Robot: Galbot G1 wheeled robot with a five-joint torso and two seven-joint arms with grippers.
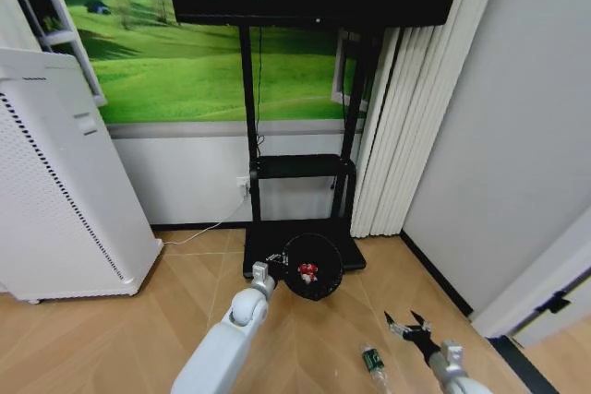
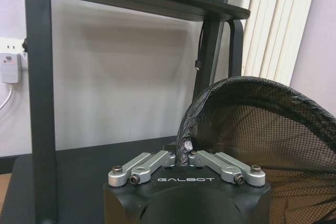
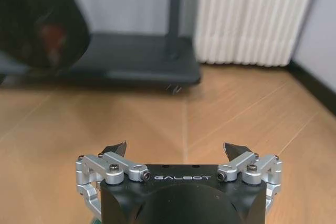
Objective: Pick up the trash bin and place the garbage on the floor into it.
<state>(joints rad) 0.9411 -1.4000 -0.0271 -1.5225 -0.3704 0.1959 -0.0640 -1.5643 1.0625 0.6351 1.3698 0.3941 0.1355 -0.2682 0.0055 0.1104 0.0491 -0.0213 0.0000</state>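
Left hand (image 1: pixel 273 268) clamps the trash bin (image 1: pixel 314 267) rim. Right hand (image 1: pixel 407 327), fingers apart, hovers just right of the bottle (image 1: pixel 373 359).

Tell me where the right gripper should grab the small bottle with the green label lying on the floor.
Grip the clear plastic bottle with the green label across its middle, coming straight down from above. It lies flat on the tan herringbone floor, so only its sides are free. The right gripper sits beside it with its jaws open.
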